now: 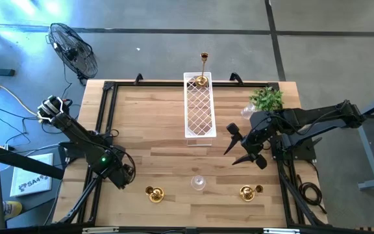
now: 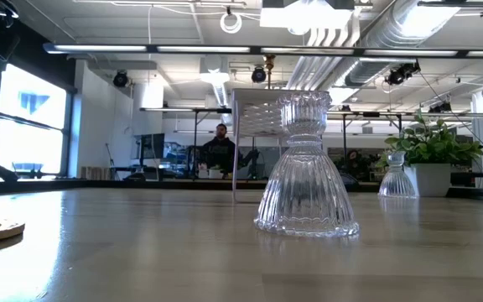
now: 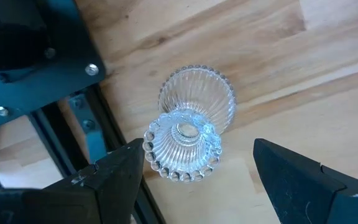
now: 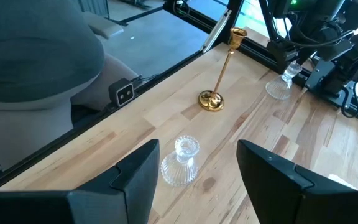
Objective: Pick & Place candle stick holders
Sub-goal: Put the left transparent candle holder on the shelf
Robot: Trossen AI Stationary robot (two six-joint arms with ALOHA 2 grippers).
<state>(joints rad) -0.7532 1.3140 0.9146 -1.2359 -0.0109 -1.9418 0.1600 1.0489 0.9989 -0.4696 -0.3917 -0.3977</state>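
Beside table (image 1: 174,123), white box (image 1: 32,182) reads "SAM"

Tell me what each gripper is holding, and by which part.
Nothing is held. The left gripper is open, poised over a clear glass holder without touching it. The right gripper is open too, above the table.

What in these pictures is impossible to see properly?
- High view: the glass holder between the left gripper's fingers is hidden under that arm.
- Low view: the tray is partly blocked by the big glass holder; the person is too far and dim.
- Right wrist view: a blurred grey shape hides whatever lies behind it.
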